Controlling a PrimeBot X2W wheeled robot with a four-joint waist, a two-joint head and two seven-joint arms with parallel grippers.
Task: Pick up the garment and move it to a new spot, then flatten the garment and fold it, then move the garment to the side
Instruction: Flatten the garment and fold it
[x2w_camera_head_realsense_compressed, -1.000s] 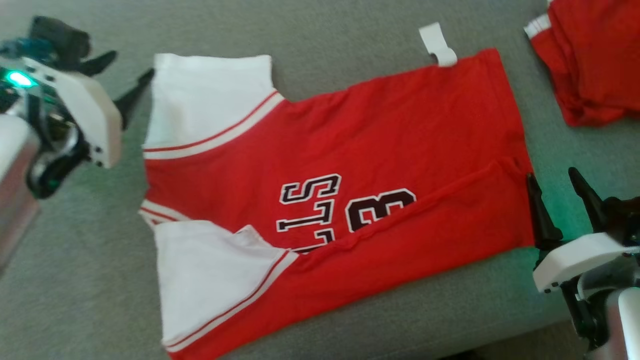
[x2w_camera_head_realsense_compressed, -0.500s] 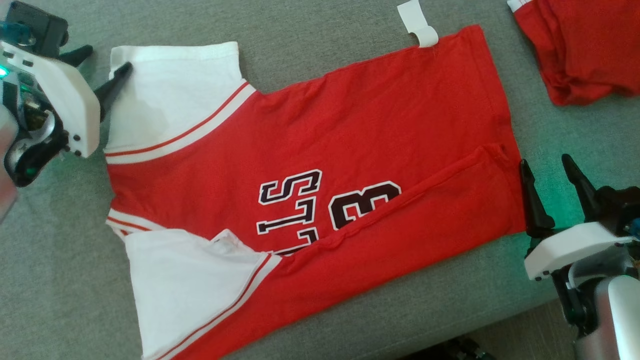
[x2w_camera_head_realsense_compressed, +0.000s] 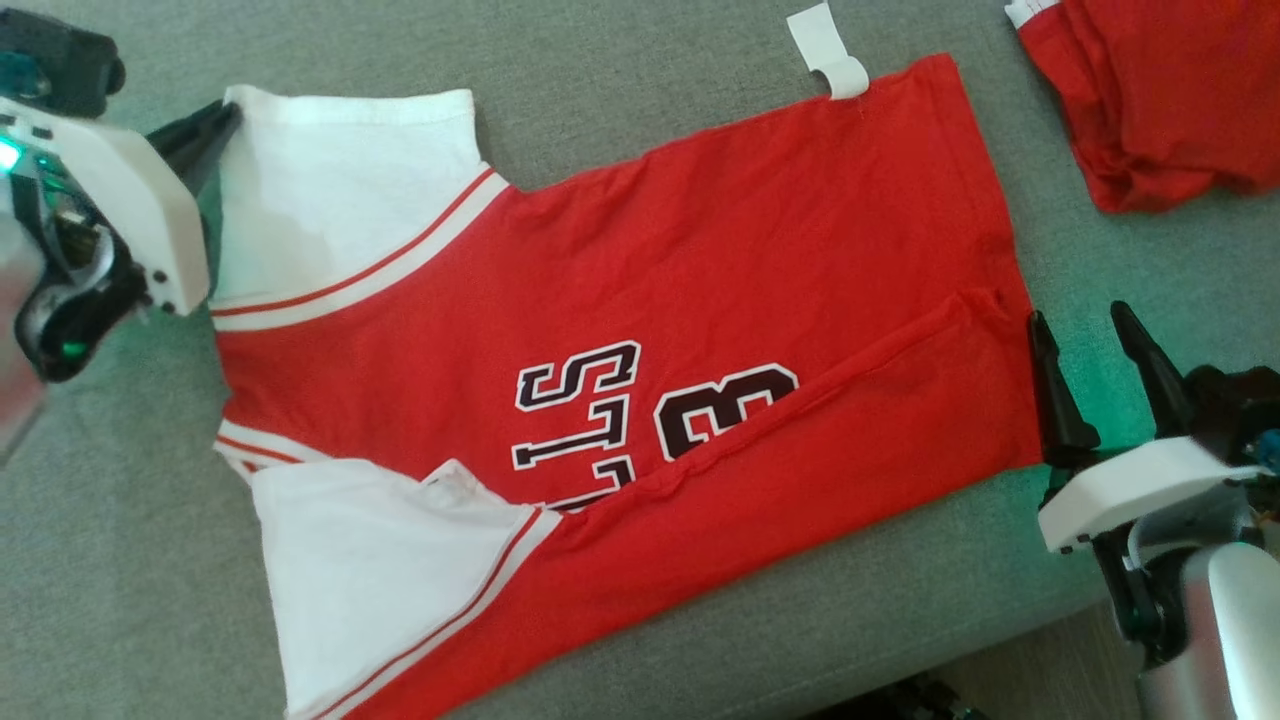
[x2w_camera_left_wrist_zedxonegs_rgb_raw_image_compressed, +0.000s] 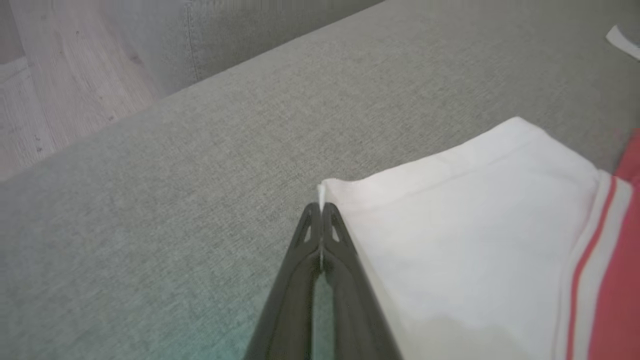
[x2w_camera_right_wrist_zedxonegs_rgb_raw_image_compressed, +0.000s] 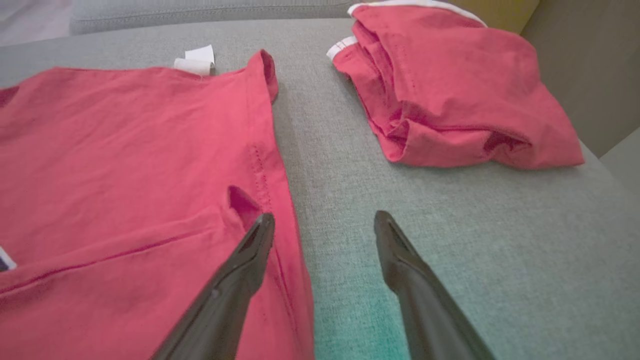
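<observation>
Already the garment (x2w_camera_head_realsense_compressed: 700, 250) lay flat on the grey sofa cushion (x2w_camera_head_realsense_compressed: 600, 60), one long edge folded in. The left gripper (x2w_camera_left_wrist_zedxonegs_rgb_raw_image_compressed: 320, 207) fingers pinched the white sleeve (x2w_camera_left_wrist_zedxonegs_rgb_raw_image_compressed: 450, 225) corner, while the right gripper (x2w_camera_right_wrist_zedxonegs_rgb_raw_image_compressed: 325, 217) fingers stood spread at the hem. More folding and the move aside remained.

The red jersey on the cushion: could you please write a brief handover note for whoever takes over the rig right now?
Left gripper: shut on the outer corner of the far white sleeve.
Right gripper: open at the hem, one finger over cloth, the other over the grey cushion.
Jersey: spread flat, near long edge folded over part of the lettering. Another red garment lies bundled beyond the hem.
Done: placed, flattened, first fold.
Left: remaining folds, then move it aside.
</observation>
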